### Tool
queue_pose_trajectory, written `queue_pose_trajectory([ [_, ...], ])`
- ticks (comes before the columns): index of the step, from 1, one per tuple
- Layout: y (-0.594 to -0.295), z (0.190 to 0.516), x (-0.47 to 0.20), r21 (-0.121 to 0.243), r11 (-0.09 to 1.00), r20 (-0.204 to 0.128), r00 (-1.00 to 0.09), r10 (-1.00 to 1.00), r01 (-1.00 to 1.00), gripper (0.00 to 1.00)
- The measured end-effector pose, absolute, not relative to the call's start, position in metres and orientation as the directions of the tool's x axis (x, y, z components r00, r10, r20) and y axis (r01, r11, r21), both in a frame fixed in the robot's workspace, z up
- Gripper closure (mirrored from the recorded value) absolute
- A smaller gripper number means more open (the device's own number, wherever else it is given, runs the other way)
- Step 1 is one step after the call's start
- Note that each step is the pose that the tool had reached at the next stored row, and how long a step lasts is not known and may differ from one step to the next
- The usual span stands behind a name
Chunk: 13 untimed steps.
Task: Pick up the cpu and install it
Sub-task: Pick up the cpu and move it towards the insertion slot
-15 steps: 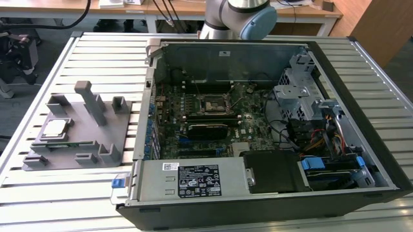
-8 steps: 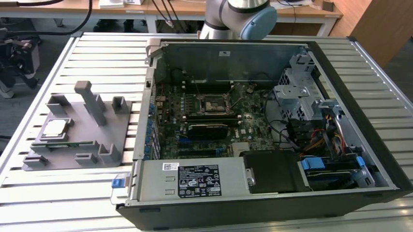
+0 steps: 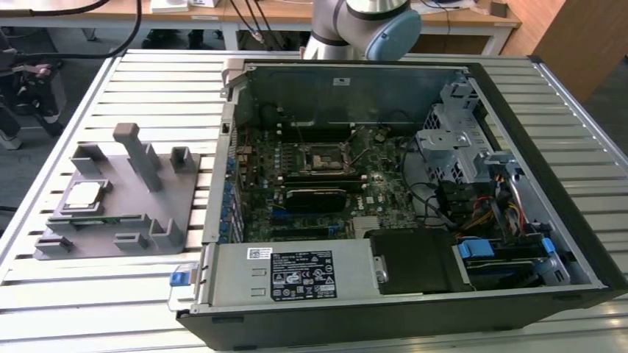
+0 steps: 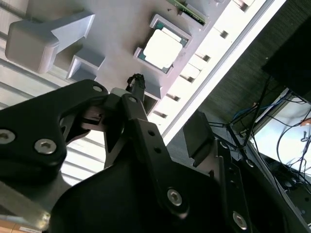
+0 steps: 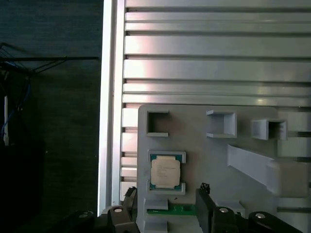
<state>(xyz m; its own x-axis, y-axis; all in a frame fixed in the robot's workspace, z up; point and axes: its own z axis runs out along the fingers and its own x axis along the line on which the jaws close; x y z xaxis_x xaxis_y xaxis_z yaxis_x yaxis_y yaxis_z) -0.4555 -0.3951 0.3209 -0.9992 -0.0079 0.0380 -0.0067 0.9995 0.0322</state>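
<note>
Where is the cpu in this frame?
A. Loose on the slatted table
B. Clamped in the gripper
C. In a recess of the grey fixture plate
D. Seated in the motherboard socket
C: the cpu lies in a recess of the grey fixture plate, outside the computer case, and the gripper is open with nothing in it.

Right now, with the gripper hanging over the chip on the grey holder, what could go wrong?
The open gripper hangs above the chip, which sits between raised corner brackets on the grey holder; a slightly off descent could catch a finger on a bracket. A small green board lies right beside the chip and might be clipped. The socket sits deep inside the computer case among cables, so there is probably little room for error there.
</note>
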Motion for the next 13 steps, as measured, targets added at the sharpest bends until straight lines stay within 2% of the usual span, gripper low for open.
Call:
queue_pose_trajectory([
  [1,-0.3951,0.3204,-0.4555,0.032,0.999,0.038,-0.999,-0.008,-0.007,0.4],
  [4,-0.3951,0.3184,-0.4555,0.031,0.999,0.038,-0.999,-0.01,-0.009,0.35],
  [5,-0.3951,0.3176,-0.4556,0.031,0.999,0.038,-0.999,-0.012,-0.01,0.28],
  [13,-0.3955,0.3112,-0.4556,0.027,0.999,0.038,-0.999,-0.025,-0.024,0.28],
])
